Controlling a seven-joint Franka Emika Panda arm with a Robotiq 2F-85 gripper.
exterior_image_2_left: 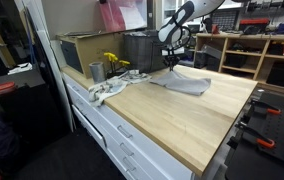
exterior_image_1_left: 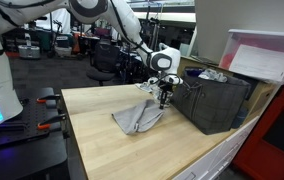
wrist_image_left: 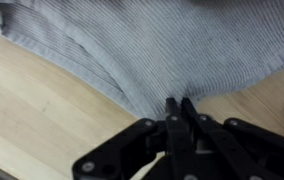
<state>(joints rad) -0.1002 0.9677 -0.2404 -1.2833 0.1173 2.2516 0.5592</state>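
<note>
A grey ribbed cloth [exterior_image_1_left: 137, 118] lies on the light wooden table [exterior_image_1_left: 112, 150] in both exterior views [exterior_image_2_left: 187, 84]. My gripper [exterior_image_1_left: 163, 98] stands over its edge nearest the dark bin. In the wrist view the two fingers [wrist_image_left: 179, 103] are pressed together at a pointed fold of the cloth [wrist_image_left: 152, 50], which tapers right into the fingertips. The gripper is shut and appears to pinch that fold. The cloth rises slightly towards the fingers.
A dark crate [exterior_image_1_left: 217, 100] stands on the table right beside the gripper, also in an exterior view [exterior_image_2_left: 142, 48]. A metal can [exterior_image_2_left: 96, 71], a yellow item [exterior_image_2_left: 112, 62] and a white rag [exterior_image_2_left: 107, 90] sit near the table's edge. A white-lidded box [exterior_image_1_left: 267, 55] stands behind the crate.
</note>
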